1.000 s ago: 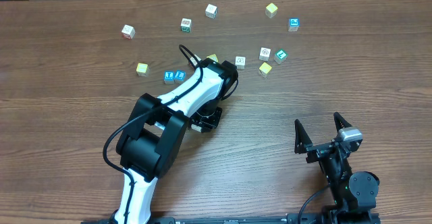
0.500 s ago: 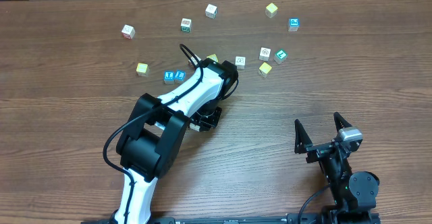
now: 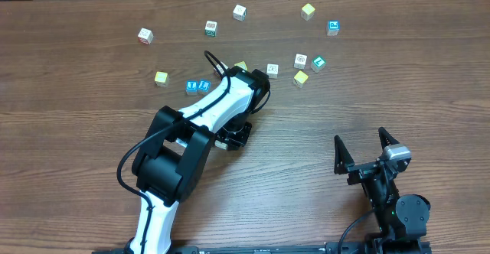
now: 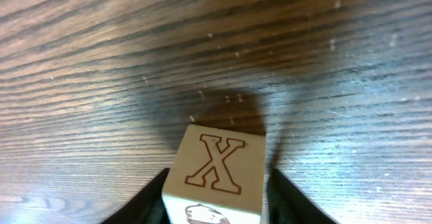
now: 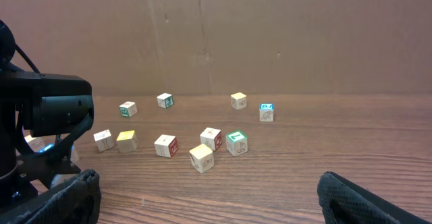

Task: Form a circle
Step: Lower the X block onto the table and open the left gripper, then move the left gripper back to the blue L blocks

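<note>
With the left gripper pinching the X cube and the right gripper spread, the circle is not formed, and the other cubes lie scattered on the table.

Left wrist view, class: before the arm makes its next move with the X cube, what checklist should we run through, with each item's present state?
1. Grip: the left gripper has a finger against each side of the X cube: ok.
2. Lift: the X cube is off the table: cannot tell.
3. Path: the wood just ahead of the X cube holds no other cube in the wrist view: ok.
4. Other arm: the right gripper is open and apart from the cubes: ok.
5. Goal: circle formed: not ok. Overhead, cubes such as the green-faced cube lie scattered and form no ring.
</note>
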Controlling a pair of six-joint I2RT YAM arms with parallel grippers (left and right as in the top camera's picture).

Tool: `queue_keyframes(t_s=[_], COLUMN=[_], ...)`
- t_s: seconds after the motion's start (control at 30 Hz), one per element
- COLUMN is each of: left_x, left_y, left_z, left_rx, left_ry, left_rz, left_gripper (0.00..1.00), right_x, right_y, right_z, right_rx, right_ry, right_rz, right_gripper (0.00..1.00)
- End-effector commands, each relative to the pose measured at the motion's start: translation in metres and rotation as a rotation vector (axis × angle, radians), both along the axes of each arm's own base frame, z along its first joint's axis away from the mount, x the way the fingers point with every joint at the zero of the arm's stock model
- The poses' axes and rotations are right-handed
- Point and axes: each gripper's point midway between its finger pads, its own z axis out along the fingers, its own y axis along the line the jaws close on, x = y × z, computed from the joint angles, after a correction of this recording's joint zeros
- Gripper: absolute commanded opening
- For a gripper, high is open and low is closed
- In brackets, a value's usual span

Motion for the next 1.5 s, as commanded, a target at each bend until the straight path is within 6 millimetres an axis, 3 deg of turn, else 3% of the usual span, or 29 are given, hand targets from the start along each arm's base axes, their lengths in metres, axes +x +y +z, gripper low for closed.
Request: queue_keyframes(t_s=[0.0,0.2,0.47,0.6,0.73,0.87,0.93,1.03,1.2,1.33,1.47], left_x=[-0.001,-0.002,-0.004,-0.004,-0.006,-0.010,-0.006,0.005,0.035,0.072,0.114], left_y=[0.000,0.000,0.001,0.002,-0.001,-0.012,-0.014,-0.019,-0.026,-0.027,-0.015], left_z=[0.000,0.000,0.001,0.001,0.001,0.003,0.007,0.023,0.060,0.094,0.124], left_rx=[-0.009,-0.018,-0.023,-0.023,-0.037,-0.097,-0.101,-0.112,-0.152,-0.215,-0.274], left_ry=[0.009,0.029,0.051,0.052,0.061,0.087,0.078,0.053,-0.031,-0.157,-0.304], left_rz=[0.011,-0.043,-0.092,-0.092,-0.086,-0.067,-0.065,-0.064,-0.041,0.030,0.138], left_gripper=[0.37,0.33,0.40,0.48,0.39,0.55,0.59,0.68,0.72,0.75,0.82], right_x=[0.000,0.000,0.000,0.000,0.000,0.000,0.000,0.000,0.000,0.000,0.000], right_y=[-0.001,-0.001,-0.001,-0.001,-0.001,-0.001,-0.001,-0.001,-0.001,-0.001,-0.001], right_z=[-0.002,-0.002,-0.002,-0.002,-0.002,-0.002,-0.002,-0.002,-0.002,-0.002,-0.002], right_rx=[0.003,0.003,0.003,0.003,0.003,0.003,0.003,0.003,0.003,0.003,0.003], right_ry=[-0.002,-0.002,-0.002,-0.001,-0.002,-0.001,-0.002,-0.001,-0.001,-0.002,-0.002], right_rz=[-0.008,-0.008,-0.008,-0.008,-0.008,-0.008,-0.008,-0.008,-0.008,-0.008,-0.008], right_gripper=[1.00,1.00,1.00,1.00,1.00,1.00,1.00,1.00,1.00,1.00,1.00])
